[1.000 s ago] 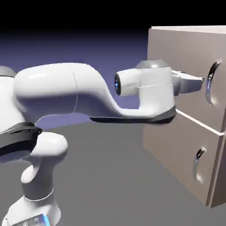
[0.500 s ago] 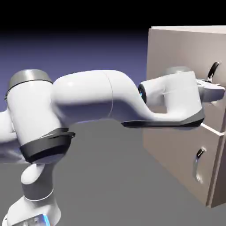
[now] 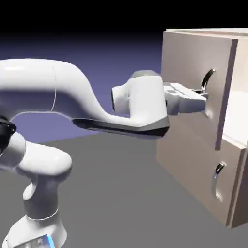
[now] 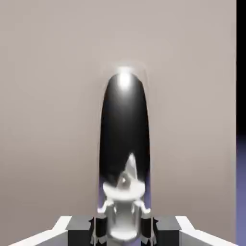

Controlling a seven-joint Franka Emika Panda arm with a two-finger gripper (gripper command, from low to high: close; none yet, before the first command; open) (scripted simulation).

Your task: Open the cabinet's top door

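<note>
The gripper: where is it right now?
In the exterior view, the gripper is at the upper right, closed on the top door's handle, above the lower panel.

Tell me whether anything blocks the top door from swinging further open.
Nothing visible does. The top door stands ajar from the cabinet, the pincer at its handle, and only bare floor lies in front.

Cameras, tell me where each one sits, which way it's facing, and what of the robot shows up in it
Exterior view: fixed beside the robot, facing right toward the cabinet; shows the white arm and its claw at the top door, which stands ajar.
Hand view: on the hand, looking along the claw at the top door; its grey fingertips show at the bottom edge.
Shared: the long silver handle, the door panel, and the claw shut on that handle.
</note>
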